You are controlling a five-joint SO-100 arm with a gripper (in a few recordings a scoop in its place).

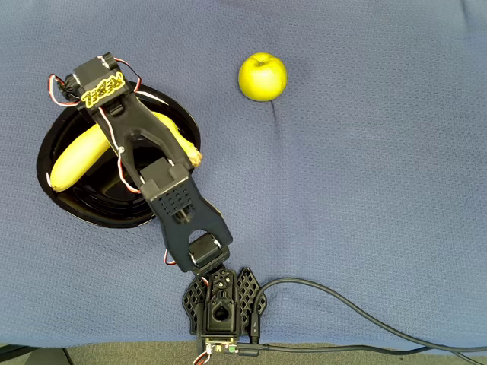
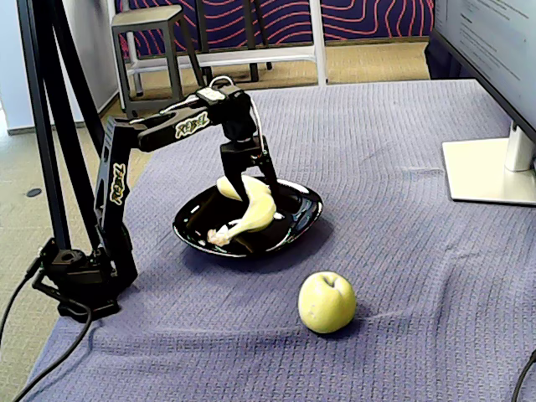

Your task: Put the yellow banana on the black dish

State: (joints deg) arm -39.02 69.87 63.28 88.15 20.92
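- Closest to the camera in the fixed view sits the apple [image 2: 327, 302], small and round and yellow-green, on the blue cloth [image 2: 394, 251]. It is well apart from the dish and nothing touches it — it is not part of this job.
- Behind it is the black dish [image 2: 306, 219], shiny and shallow.
- Yellow banana [image 2: 254, 211] lies inside the dish. Its brown stem end points toward the front rim, and it looks like it is resting on the dish floor, a bit tilted.
- Right over the middle of the banana is the gripper [image 2: 249, 177], pointing down. Its fingers sit on both sides of the fruit, but I cannot tell if they are pinching it or have let go.
- From above, the black arm [image 1: 163, 182] crosses the dish and hides the middle of the banana, so both yellow ends stick out.
- My guess — the arm is low so the banana gets set down softly and does not roll off the rim.
- The job looks almost done; the arm likely just needs to let go and lift away.
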